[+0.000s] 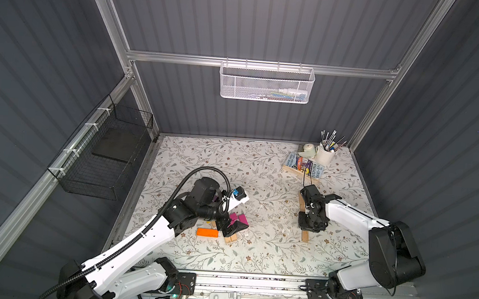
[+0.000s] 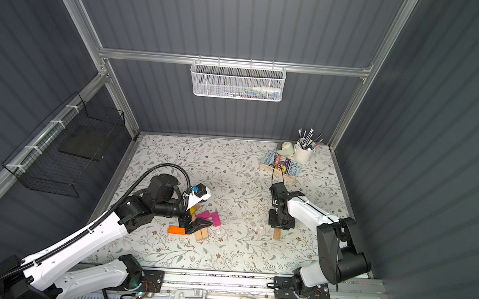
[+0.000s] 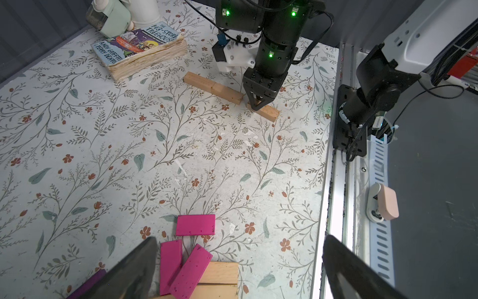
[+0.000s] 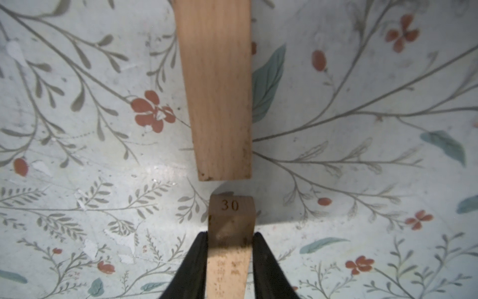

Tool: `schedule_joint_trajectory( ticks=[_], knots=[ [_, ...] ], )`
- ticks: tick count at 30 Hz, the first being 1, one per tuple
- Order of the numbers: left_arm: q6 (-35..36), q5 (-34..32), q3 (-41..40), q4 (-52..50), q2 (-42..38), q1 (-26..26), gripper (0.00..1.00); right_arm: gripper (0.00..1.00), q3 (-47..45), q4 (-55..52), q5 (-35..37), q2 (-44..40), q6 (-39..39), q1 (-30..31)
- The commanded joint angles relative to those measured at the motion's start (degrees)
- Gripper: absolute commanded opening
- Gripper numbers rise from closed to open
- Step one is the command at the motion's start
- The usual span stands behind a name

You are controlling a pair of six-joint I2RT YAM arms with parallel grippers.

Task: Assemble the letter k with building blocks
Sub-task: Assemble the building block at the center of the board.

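Observation:
My right gripper (image 4: 230, 240) is shut on a tan building block (image 4: 231, 214) marked "30", which it holds down at the tabletop. Its end points at a second tan block (image 4: 217, 90), with a small gap between them. In the left wrist view, two tan blocks (image 3: 213, 87) lie end to end in a line with the held block (image 3: 269, 114). My left gripper (image 3: 239, 248) hangs open over a pile of magenta blocks (image 3: 195, 224) and tan blocks (image 3: 219, 277). An orange block (image 1: 207, 232) lies beside that pile in both top views.
A book, a white cup of tools (image 1: 326, 154) and a pale green object (image 1: 308, 148) stand at the back right. A black wire basket (image 1: 106, 151) hangs on the left wall. A white mesh basket (image 1: 267, 83) hangs on the back wall.

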Motion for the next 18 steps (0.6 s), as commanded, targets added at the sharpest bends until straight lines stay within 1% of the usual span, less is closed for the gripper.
schedule_joint_trajectory(
  ticks=[1,18],
  knots=[
    [1.49,-0.91,-0.28,-0.3,0.81,-0.25,1.0,0.3,0.02,0.24,-0.15,0.78,-0.78,-0.56],
    [1.52,-2.27,-0.03,-0.82,2.1,-0.34,1.0,0.28,0.56,2.08,-1.76,2.26,-3.04,-1.73]
  ],
)
